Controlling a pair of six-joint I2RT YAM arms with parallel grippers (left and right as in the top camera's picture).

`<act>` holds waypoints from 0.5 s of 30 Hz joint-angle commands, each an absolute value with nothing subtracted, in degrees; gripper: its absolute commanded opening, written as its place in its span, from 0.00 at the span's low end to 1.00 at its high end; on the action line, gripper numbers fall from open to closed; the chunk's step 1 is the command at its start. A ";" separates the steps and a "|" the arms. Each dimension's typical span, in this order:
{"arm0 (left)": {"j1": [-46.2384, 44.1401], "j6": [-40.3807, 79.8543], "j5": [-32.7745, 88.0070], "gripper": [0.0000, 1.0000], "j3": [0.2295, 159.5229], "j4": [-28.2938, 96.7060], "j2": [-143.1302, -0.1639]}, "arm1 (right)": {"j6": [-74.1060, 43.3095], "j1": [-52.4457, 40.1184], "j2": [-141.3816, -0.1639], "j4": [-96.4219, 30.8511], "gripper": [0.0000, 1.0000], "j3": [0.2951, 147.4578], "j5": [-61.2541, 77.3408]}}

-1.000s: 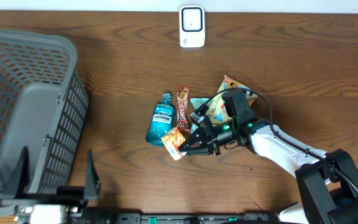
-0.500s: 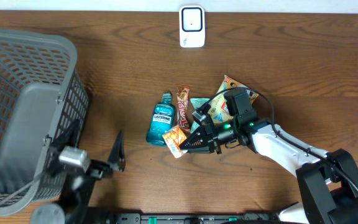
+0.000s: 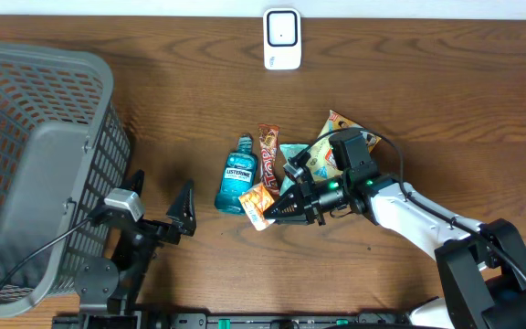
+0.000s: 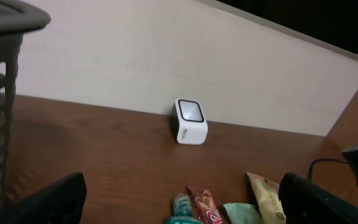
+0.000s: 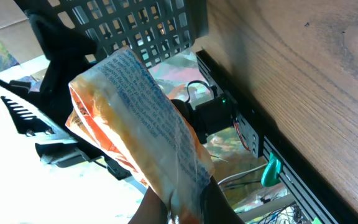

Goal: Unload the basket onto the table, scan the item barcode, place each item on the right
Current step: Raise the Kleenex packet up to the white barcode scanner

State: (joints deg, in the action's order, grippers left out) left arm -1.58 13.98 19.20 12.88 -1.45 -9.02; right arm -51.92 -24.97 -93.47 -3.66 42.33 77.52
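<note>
The big mover is the left arm: a second ago it sat tucked at the near table edge beside the grey basket [image 3: 39,164], and now the left gripper [image 3: 160,212] has swung down and out, jaws spread wide and holding nothing, its camera looking across the table at the white scanner [image 4: 190,121] against the far wall. It is well short of the item pile and touching nothing, so I'd call that getting into position, perhaps for a handover.

The right gripper [image 3: 277,212] has barely budged. Jaws pinched tight on the orange snack packet [image 3: 256,206], which is held still well above the table and stands up from between the fingertips in the wrist view, its printed back panel [image 5: 148,118] facing the lens.

Just beyond the jaws, nothing has shifted: the Listerine bottle [image 3: 236,184], the red candy bar [image 3: 269,155] and the crumpled packets [image 3: 322,151] lie as before.

So the item is secured, but the scanner is far ahead of the jaws; the carry and barcode presentation are not yet done.
</note>
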 commanded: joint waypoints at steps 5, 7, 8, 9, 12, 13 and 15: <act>-1.30 16.69 19.73 0.98 8.78 -0.08 -8.95 | -51.59 -24.69 -92.36 -3.60 0.02 42.19 77.47; -1.32 16.62 19.97 0.98 7.64 0.01 -8.95 | -51.59 -24.69 -92.36 -3.60 0.01 42.19 77.47; -1.32 16.64 19.97 0.98 7.09 0.32 -8.95 | -51.59 -24.69 -92.36 -3.55 0.01 42.19 77.47; -1.32 16.62 19.94 0.98 6.55 0.75 -8.95 | -51.31 -24.69 -92.36 -2.94 0.01 42.19 77.47; -1.30 16.62 19.94 0.98 6.37 2.44 -8.95 | -46.68 -24.69 -92.36 0.45 0.02 42.19 77.01; -1.30 16.62 19.92 0.98 6.37 3.11 -8.95 | -44.56 -24.69 -92.36 1.87 0.02 42.19 75.57; -1.30 16.62 19.92 0.98 6.37 4.27 -8.95 | -40.69 -24.69 -92.36 3.66 0.01 42.19 71.22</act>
